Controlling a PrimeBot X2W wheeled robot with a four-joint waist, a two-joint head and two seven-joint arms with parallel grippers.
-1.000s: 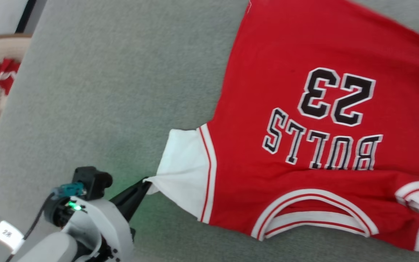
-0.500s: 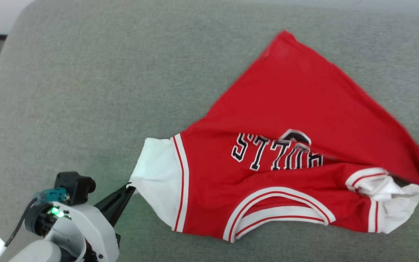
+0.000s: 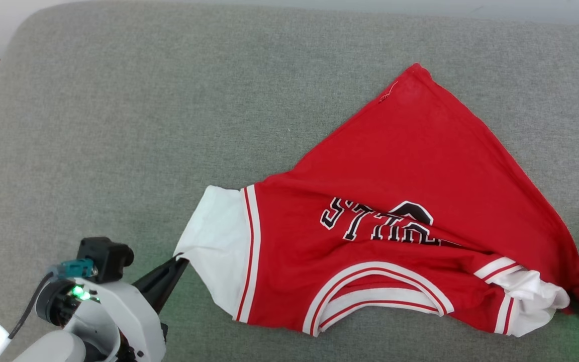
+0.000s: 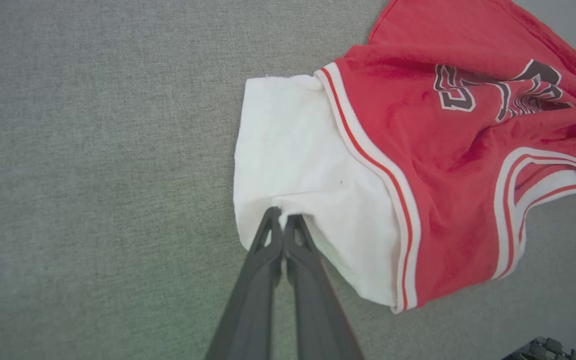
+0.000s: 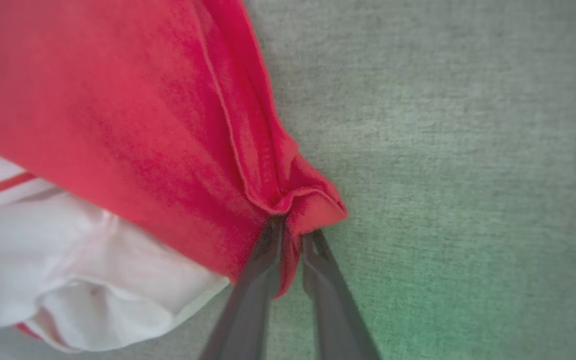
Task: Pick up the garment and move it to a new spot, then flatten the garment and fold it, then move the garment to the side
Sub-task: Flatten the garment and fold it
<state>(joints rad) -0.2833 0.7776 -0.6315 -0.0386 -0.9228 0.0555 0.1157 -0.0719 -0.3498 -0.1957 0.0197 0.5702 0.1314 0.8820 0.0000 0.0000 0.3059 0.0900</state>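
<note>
Half done: jersey on grey cushion, centre-right of frame, hem side flopped over lettering; left fingers pinched shut on white sleeve; right fingers slightly apart around red hem corner, grip unclear. Proper fold, side move pending.

Indoor room, grey fabric-covered surface

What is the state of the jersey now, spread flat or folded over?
Partly folded over. The garment has its red hem corner beside a white sleeve, and red cloth covers part of the lettering.
</note>
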